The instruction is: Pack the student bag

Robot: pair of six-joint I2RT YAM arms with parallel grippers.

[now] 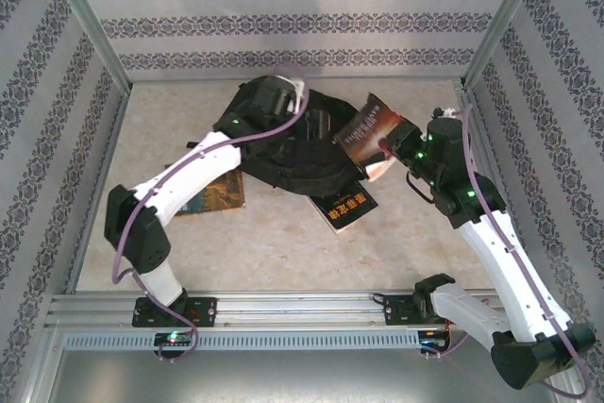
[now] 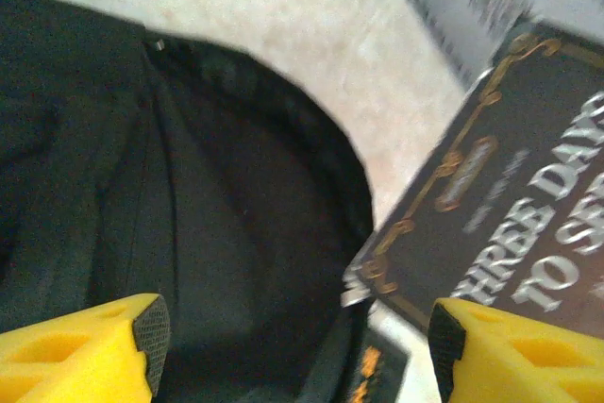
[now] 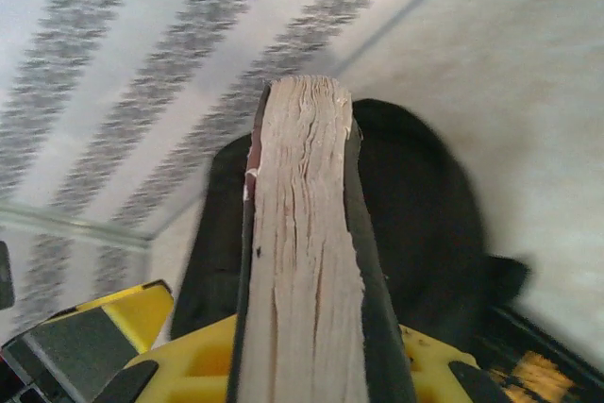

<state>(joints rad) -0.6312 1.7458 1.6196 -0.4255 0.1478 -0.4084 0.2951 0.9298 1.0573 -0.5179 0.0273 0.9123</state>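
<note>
**Book held at the bag mouth, insertion step**

Left wrist: the left gripper (image 2: 297,337) was open, with nothing between its fingers. It sat right over the bag (image 2: 189,233), whose dark mouth gaped below and ahead of it. A book (image 2: 510,214) hung tilted just off its right finger, above the rim.

Right wrist: the right gripper (image 3: 283,365) was clamped on that book, page edge up, with the bag straight beyond the fingers.

Top: the bag lay between both hands. A second book (image 1: 344,207) lay flat nearer the bases than the right hand, at the bag's edge. A third book (image 1: 212,193) lay under the left arm.

Judged step: putting the held book in. The next move probably calls for lowering it edge-first while the left hand keeps the mouth wide.

The left wrist gave the cover title and the bag's inside, the right wrist gave the grip, and the top gave the spare books.
</note>
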